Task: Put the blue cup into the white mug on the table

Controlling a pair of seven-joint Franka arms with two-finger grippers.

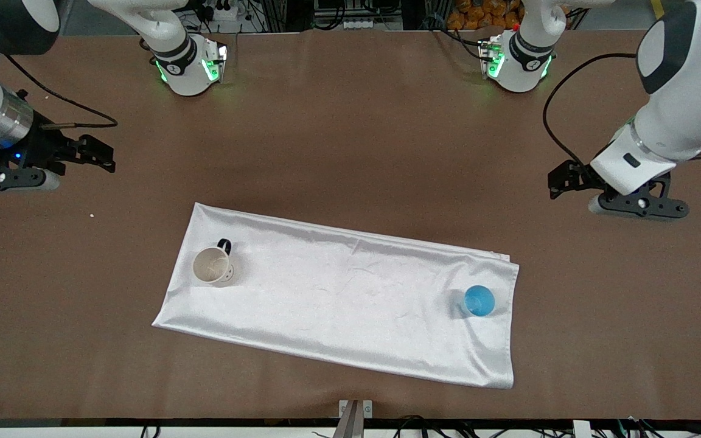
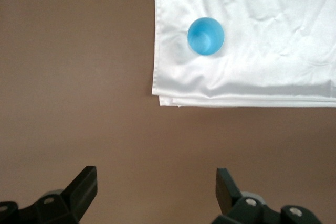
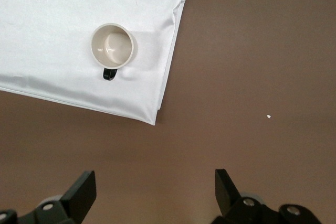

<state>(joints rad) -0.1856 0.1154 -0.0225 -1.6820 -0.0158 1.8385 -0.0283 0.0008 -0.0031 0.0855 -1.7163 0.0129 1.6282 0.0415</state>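
Observation:
The blue cup (image 1: 479,300) stands upright on a white cloth at the left arm's end of it, and also shows in the left wrist view (image 2: 206,35). The white mug (image 1: 212,266) with its black handle stands upright on the cloth at the right arm's end, cream inside and empty; it also shows in the right wrist view (image 3: 112,45). My left gripper (image 1: 561,181) (image 2: 156,182) is open and empty over the bare brown table (image 1: 350,134), apart from the cup. My right gripper (image 1: 100,153) (image 3: 155,184) is open and empty over bare table, apart from the mug.
The white satin cloth (image 1: 350,292) lies slanted across the middle of the table, its edge folded at the left arm's end (image 2: 173,98). A tiny white crumb (image 1: 91,215) lies on the table near the right gripper. The arm bases (image 1: 189,67) stand along the table's top edge.

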